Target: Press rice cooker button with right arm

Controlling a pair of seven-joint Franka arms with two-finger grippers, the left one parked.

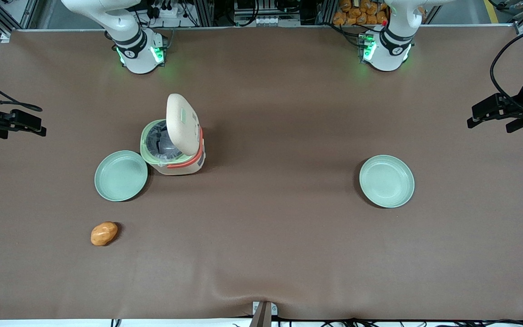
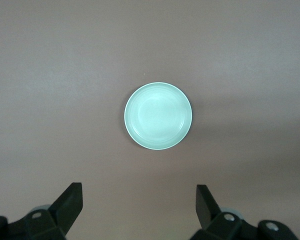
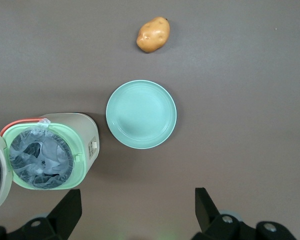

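So the small boxy beige rice cooker with the coral-orange handle band point(image 1: 175, 150) is sitting on the brown bench point(image 1: 279, 236) toward the working arm's end, and its rounded lid is already standing open, tipped up over the pot. You can see the dark liner and pale green rim from the wrist camera. The little pale green rounded-square button point(image 1: 183, 114) is on the lid's outer face, which now faces sideways-ish rather than up.

The white jointed right arm point(image 1: 120, 27) is up high above the bench, and its black two-finger claw point(image 3: 137, 212) hangs above the cooker and the round pale green plate point(image 1: 121, 175) beside it, touching nothing. Fingers are spread wide apart, nothing between them.

Going by the raised lid, I'd guess the press is already done or the lid just pops when pushed. If a press is still needed, honestly I'd bring the fingers together first so one solid tip hits the pad, come at it square to the lid face, and push gently, because a tilted lid could swing or the light cooker could slide.

Also around: an orange-brown potato point(image 1: 104, 233) nearer the front camera, and a second pale green plate point(image 1: 387, 181) toward the parked arm's end.
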